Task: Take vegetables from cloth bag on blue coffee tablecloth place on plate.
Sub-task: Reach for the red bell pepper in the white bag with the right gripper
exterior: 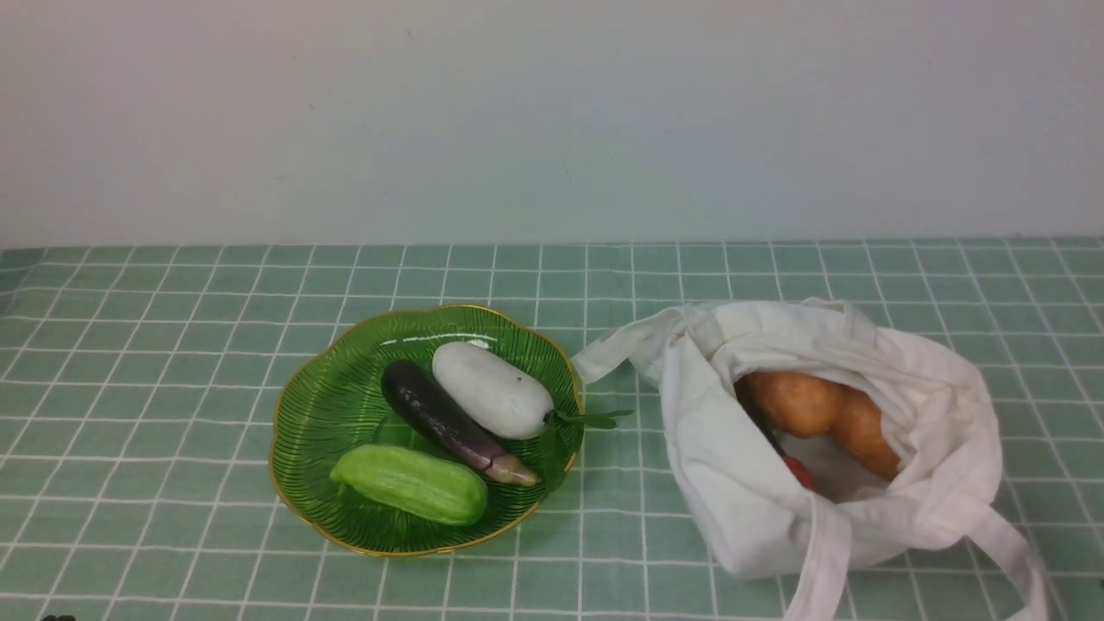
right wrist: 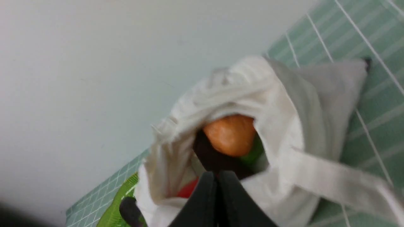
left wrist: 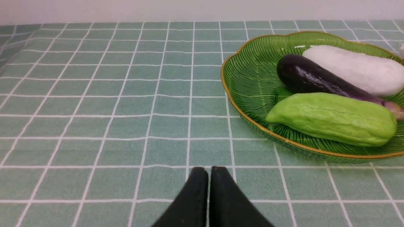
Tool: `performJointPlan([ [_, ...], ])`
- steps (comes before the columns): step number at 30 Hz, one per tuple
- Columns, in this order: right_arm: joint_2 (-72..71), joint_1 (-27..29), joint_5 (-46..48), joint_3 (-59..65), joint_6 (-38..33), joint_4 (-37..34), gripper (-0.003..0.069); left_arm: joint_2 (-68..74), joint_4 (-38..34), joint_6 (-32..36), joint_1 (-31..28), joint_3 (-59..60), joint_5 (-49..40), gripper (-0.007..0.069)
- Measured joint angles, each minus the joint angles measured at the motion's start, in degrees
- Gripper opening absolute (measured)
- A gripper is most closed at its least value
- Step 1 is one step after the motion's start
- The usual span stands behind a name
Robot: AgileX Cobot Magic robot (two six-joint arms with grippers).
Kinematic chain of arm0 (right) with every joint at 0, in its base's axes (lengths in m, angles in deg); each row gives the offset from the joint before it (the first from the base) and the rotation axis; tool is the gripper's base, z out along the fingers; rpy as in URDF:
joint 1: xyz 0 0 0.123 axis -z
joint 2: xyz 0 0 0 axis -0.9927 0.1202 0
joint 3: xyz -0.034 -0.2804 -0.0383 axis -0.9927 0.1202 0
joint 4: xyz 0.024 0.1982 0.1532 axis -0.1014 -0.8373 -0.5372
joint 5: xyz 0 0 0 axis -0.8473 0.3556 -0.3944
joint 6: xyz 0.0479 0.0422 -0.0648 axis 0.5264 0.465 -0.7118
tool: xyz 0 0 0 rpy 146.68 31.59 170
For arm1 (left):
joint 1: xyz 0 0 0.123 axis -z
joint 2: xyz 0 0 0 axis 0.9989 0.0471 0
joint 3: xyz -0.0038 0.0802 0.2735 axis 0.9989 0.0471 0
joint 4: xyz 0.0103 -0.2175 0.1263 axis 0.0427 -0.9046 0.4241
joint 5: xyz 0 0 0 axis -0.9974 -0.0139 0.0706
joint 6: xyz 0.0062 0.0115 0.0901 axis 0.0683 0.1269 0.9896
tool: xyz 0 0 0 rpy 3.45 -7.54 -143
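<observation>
One orange tuber lies inside the cloth bag just beyond the right pincer, tips pressed together.

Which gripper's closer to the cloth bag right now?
Right. The right gripper, shut, points at the cloth bag's open mouth from close by. The left gripper, also shut, is over bare tablecloth beside the plate, farther from the bag.

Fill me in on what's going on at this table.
A two-armed robot is emptying a cloth bag onto a plate. On it lie a white vegetable, a purple eggplant and a green gourd. In the bag are orange tubers and something red. The right pincer, shut, faces the bag's mouth; the left pincer, shut, sits near the plate.
</observation>
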Motion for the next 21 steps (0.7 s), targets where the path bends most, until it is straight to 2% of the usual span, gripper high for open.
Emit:
performJointPlan([
  [2, 2.0, 0.0, 1.4, -4.8, -2.5, 2.9, -0.0015, 0.0, 0.0, 0.0, 0.0, 0.0, 0.0, -0.0008],
  [6, 17.2, 0.0, 8.7, -14.8, -4.6, 13.3, -0.0015, 0.0, 0.0, 0.0, 0.0, 0.0, 0.0, -0.0008],
  [8, 22.8, 0.0, 10.5, -16.2, -4.9, 14.7, -0.0015, 0.0, 0.0, 0.0, 0.0, 0.0, 0.0, -0.0008],
  [10, 35.2, 0.0, 12.3, -18.6, -7.1, 14.9, -0.0013, 0.0, 0.0, 0.0, 0.0, 0.0, 0.0, -0.0008],
  [12, 43.4, 0.0, 12.6, -20.5, -11.1, 12.5, -0.0006, 0.0, 0.0, 0.0, 0.0, 0.0, 0.0, -0.0008],
  [14, 52.2, -0.1, 12.7, -23.6, -19.1, 7.2, 0.0014, 0.0, 0.0, 0.0, 0.0, 0.0, 0.0, -0.0008],
  [16, 57.1, -0.6, 12.7, -25.6, -24.2, 3.1, 0.0045, 0.0, 0.0, 0.0, 0.0, 0.0, 0.0, -0.0008],
  [19, 66.5, -4.1, 12.1, -30.1, -33.5, -5.3, 0.0141, 0.0, 0.0, 0.0, 0.0, 0.0, 0.0, -0.0008],
  [21, 72.1, -6.7, 11.5, -34.0, -37.8, -8.0, 0.0237, 0.0, 0.0, 0.0, 0.0, 0.0, 0.0, -0.0008],
])
